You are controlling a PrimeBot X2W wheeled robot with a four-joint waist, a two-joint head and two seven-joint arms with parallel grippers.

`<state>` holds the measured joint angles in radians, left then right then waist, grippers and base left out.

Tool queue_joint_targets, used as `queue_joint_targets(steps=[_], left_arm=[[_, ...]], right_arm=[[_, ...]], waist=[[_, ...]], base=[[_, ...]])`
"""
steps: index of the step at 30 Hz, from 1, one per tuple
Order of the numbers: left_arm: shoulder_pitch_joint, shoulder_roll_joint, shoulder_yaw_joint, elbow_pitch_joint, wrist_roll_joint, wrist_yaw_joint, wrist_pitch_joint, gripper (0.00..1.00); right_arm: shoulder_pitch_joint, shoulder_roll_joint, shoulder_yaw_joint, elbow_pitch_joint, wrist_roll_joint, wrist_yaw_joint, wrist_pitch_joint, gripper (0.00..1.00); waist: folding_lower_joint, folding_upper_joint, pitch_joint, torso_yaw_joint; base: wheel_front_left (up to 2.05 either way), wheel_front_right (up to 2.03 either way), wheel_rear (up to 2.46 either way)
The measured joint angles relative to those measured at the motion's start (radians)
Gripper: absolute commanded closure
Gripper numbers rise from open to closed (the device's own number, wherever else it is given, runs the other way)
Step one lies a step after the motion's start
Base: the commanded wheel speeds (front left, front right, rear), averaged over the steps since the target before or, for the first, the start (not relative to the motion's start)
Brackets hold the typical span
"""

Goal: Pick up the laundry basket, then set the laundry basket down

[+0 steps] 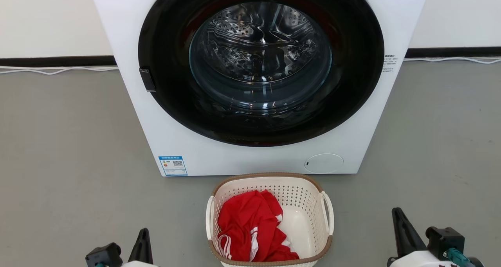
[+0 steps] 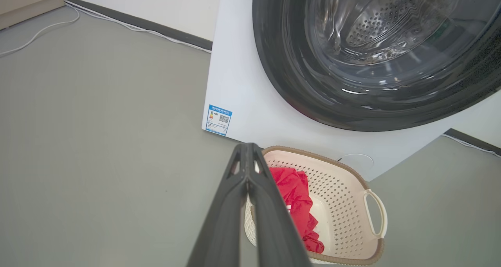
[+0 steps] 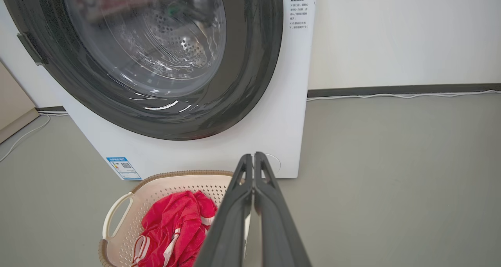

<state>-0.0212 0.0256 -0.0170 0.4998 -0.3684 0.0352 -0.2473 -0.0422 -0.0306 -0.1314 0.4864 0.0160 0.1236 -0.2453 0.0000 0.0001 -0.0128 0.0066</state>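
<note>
- On the grey floor (image 1: 58,161), just in front of the washing machine (image 1: 133,114), the laundry basket (image 1: 303,198) stands upright and level. Its far rim is near the machine's lower panel; whether they touch cannot be told.
- Left hand (image 2: 247,147): fingers pressed together, holding nothing, low at the basket's left and apart from it.
- Right hand (image 3: 253,157): fingers likewise together, empty, at the basket's right and well apart from it.
- Contents: a red garment (image 1: 250,224) with white stripes is heaped toward the basket's left side; the right part of the bottom lies bare.
- Risk one: with the fingers closed up as they are, an approach to the left handle (image 1: 210,220) or the right handle (image 1: 328,218) would shove rather than grip. The basket looks light and the floor smooth, so it would likely slide or twist away.
- Risk two: a forward push would drive the basket against the machine's panel.
- Risk three: the handles are thin loops. A shallow or off-centre hold on either could slip once weight comes on.
- Risk four: unequal lifting by the two arms would tip the basket. The off-centre load favours a lean to the left, and the garment could spill over the rim.
- Risk five: a tilted set-down could land on one edge and rock the basket over.
</note>
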Motion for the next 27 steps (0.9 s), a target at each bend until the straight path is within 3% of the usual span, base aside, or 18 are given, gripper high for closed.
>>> queue_joint_targets(steps=[27], left_arm=[[0.004, 0.001, 0.016, -0.044, -0.253, -0.028, 0.072, 1.00]], right_arm=[[0.001, 0.001, 0.000, -0.038, 0.327, 0.000, 0.071, 1.00]], waist=[[0.0002, 0.0000, 0.003, -0.001]], base=[[0.00, 0.00, 0.00]])
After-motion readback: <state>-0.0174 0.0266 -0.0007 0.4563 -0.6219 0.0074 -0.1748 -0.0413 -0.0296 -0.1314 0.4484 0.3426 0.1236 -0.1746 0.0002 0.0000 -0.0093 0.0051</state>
